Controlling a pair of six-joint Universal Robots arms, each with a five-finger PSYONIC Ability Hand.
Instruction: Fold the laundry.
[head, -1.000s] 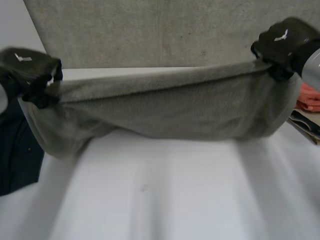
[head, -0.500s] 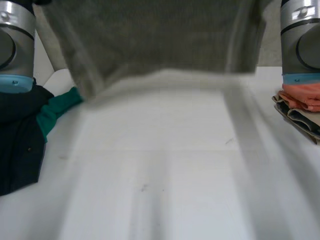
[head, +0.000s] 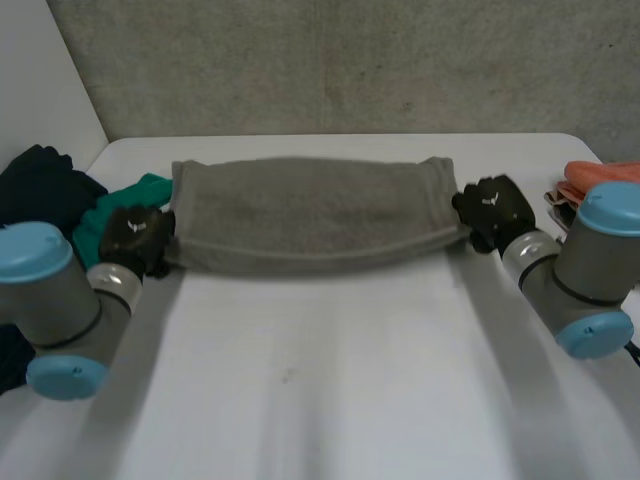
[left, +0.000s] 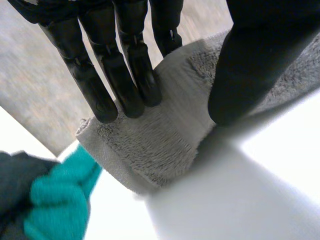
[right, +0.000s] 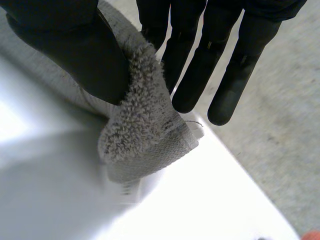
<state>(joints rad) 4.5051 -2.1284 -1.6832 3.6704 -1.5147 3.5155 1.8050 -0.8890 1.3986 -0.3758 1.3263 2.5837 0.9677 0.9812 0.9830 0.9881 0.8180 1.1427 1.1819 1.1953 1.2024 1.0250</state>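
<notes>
At the far left a dark pile of clothes (head: 40, 185) and a teal garment (head: 125, 200) are lying on the white table (head: 320, 380). Just beside them the left hand (head: 135, 235) is grasping one end of the grey towel (head: 310, 215), straight fingers (left: 107, 85) pinching it against the thumb (left: 250, 65). The towel is stretched open between the hands over the table's far half. The right hand (head: 492, 208) is pinching its other end between thumb (right: 70, 45) and fingers (right: 197, 75). An orange cloth (head: 590, 175) is sitting beyond.
</notes>
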